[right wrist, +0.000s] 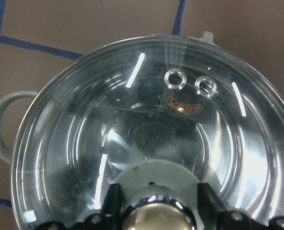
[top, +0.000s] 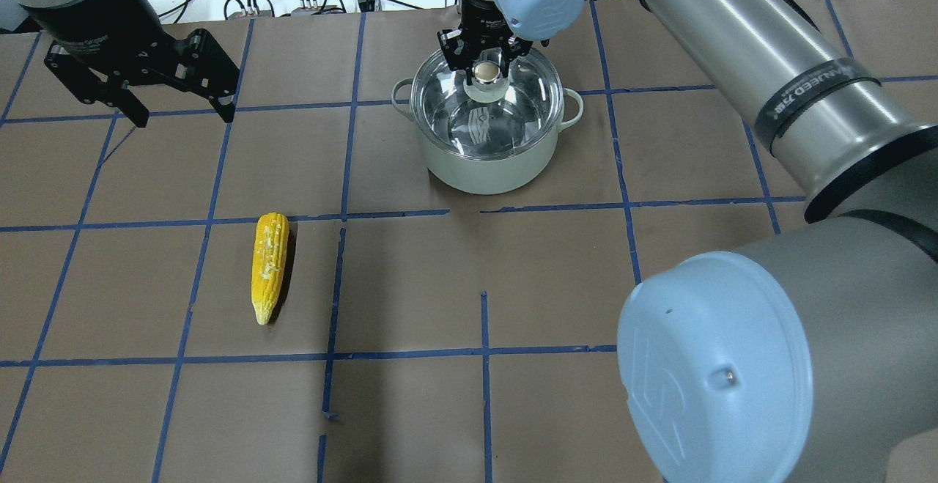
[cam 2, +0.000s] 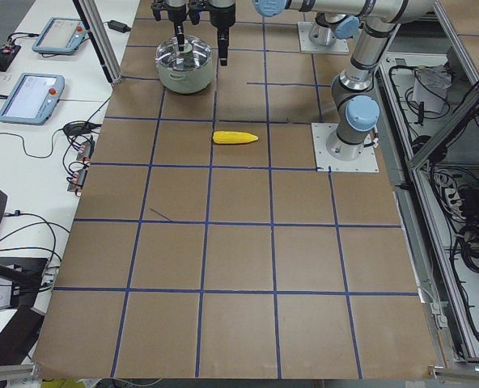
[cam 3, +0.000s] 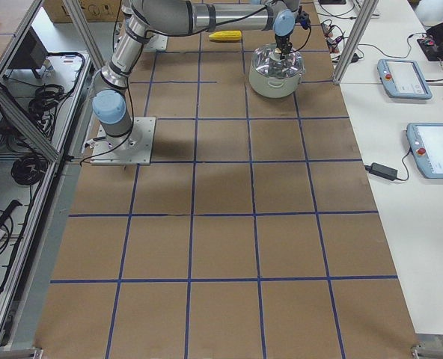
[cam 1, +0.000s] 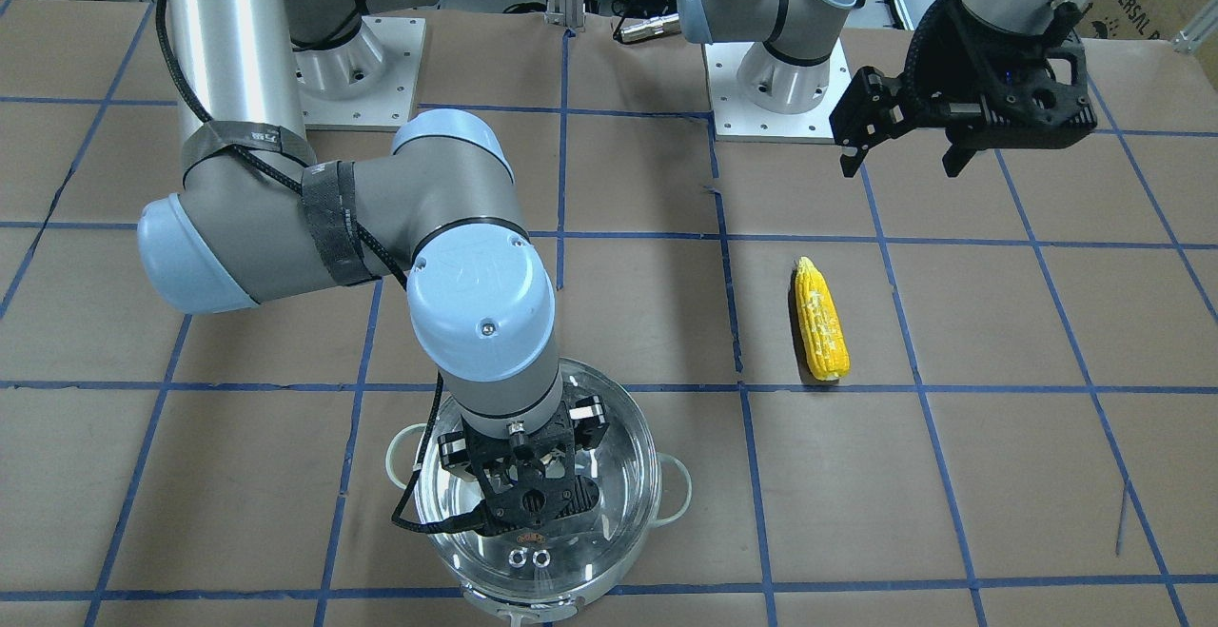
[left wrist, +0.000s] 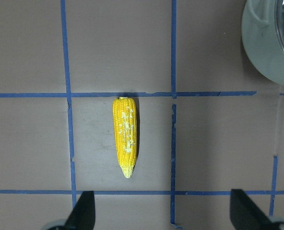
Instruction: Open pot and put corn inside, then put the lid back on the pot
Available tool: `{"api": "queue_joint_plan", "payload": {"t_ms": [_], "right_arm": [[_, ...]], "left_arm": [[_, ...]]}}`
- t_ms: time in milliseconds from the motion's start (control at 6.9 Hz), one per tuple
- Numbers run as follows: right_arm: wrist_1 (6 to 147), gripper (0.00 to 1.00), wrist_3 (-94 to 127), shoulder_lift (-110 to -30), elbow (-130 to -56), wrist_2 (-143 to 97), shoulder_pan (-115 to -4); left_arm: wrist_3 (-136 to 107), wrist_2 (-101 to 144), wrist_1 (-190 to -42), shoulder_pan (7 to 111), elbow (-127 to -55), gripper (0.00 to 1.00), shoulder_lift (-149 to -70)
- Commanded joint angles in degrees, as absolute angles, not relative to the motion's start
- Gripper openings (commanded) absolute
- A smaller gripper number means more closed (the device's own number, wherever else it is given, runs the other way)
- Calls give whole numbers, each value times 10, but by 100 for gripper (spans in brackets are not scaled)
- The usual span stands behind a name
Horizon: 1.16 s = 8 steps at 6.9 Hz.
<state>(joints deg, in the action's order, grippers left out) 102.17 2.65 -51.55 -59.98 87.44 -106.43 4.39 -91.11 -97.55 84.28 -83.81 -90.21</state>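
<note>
The right gripper (top: 486, 65) hangs straight over the middle of the pot (top: 484, 171). Its two fingers (right wrist: 112, 203) are part open around the knob (top: 486, 73) of the lid (top: 516, 113), one on each side, not yet gripping it. The glass lid lies directly under this gripper and covers the whole mouth of the pot. From these angles it seems to sit on the rim, but I cannot be sure that it is not raised a little. In the right wrist view the two small metal rings (right wrist: 190, 82) are beyond the fingertips, near the far edge of the lid.

The left gripper (top: 183, 113) is high above the table (top: 586, 285) and holds nothing, its fingers (left wrist: 84, 213) spread wide. The corn (left wrist: 125, 138) lies flat on the table below it, out in front of the fingertips and between their lines, touching neither. Its tapered end points toward this gripper. The pot is off to one side of the left gripper, well apart from the corn, and only its edge shows in the corner of the left wrist view.
</note>
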Motion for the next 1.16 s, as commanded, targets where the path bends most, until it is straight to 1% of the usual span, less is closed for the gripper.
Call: {"api": "queue_joint_plan", "payload": {"t_ms": [0,145,290,434,724,869,1014], "right_arm": [[1019,40,25,-516,-600,875,-1066],[1018,30,25,-516,-599,875,-1066],[1017,23,25,-516,-598,875,-1066],[1007,21,25,-517,-590,876,-1065],[946,21,7,-532,-557,881,-1060],[916,21,-17,-539,-540,904,-1050],[899,21,-53,-563,-544,905,-1029]], "left_arm": [[44,-911,-982,838,-838,100,-903],[44,-911,-982,839,-838,100,-906],[44,-911,-982,838,-838,100,-908],[44,-911,-982,838,-838,100,-909],[44,-911,-980,838,-833,100,-916],[47,-908,-975,833,-842,100,-934],[75,-909,-950,824,-847,100,-972]]}}
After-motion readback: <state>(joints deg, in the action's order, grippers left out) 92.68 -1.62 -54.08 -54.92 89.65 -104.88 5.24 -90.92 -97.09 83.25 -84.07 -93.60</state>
